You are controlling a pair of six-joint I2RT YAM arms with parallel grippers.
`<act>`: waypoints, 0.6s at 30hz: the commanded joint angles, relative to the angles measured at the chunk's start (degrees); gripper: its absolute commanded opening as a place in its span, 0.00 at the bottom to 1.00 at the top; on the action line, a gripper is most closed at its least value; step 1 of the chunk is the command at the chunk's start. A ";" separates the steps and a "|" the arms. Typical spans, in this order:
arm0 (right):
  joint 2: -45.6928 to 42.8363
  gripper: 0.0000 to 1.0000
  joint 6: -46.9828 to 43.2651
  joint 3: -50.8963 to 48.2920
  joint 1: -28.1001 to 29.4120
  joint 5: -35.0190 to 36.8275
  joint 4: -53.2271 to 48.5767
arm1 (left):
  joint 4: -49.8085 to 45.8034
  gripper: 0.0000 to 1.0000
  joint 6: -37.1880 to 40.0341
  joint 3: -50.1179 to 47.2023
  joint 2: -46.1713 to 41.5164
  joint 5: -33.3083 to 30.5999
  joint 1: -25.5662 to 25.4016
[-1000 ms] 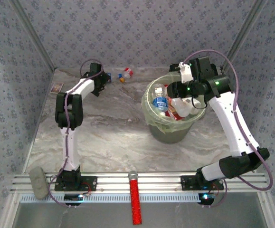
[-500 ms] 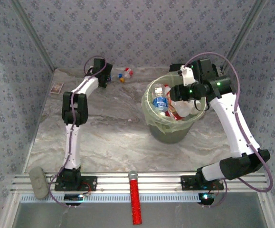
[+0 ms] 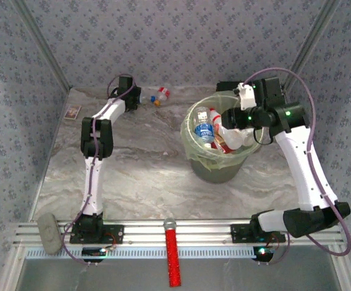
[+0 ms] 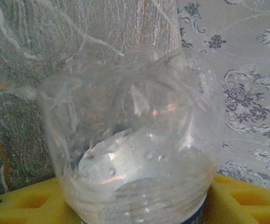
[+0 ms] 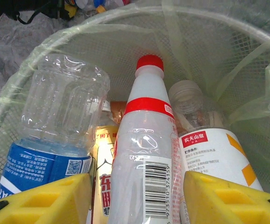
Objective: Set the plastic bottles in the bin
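- Marble table point(image 3: 145, 176), patterned walls point(image 3: 181, 42)
- left gripper point(image 4: 135, 203) clamps clear bottle point(image 4: 130, 126); next, probably carry to bin point(image 3: 193, 130)
- right gripper point(image 5: 137, 196) grips red-capped bottle point(image 5: 146, 140) over bin; looks ready to release

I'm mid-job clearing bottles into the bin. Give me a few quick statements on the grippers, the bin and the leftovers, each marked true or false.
1. The right gripper holds a red-capped bottle over the bin. True.
2. The bin has no bottles in it. False: several lie inside, among them a blue-labelled bottle.
3. A clear bottle sits between the left gripper's yellow fingers. True.
4. The red stick lies inside the bin. False: it lies at the near edge, between the two arm bases.
5. The loose bottles lie on the table by the back wall. True.
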 commanded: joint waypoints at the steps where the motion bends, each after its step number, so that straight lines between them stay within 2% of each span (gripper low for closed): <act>1: -1.09 0.56 0.17 -0.27 -0.33 0.10 0.55 | 0.76 0.55 -0.63 -2.45 -1.32 0.70 0.35; 3: -1.48 0.57 0.40 -0.12 -0.28 -0.17 0.52 | 1.23 0.50 0.03 -4.40 -3.48 0.54 0.51; 9: -1.96 0.57 1.01 1.77 0.32 -1.93 0.03 | 7.53 0.49 2.59 -16.52 -14.04 1.42 0.59; 15: -0.98 0.58 1.81 5.33 4.08 -3.77 1.47 | 18.05 0.48 5.28 -35.02 -30.61 7.68 -0.06; 18: 1.15 0.59 2.91 8.27 7.71 -3.41 2.54 | 19.59 0.48 8.34 -42.01 -40.15 11.24 -1.16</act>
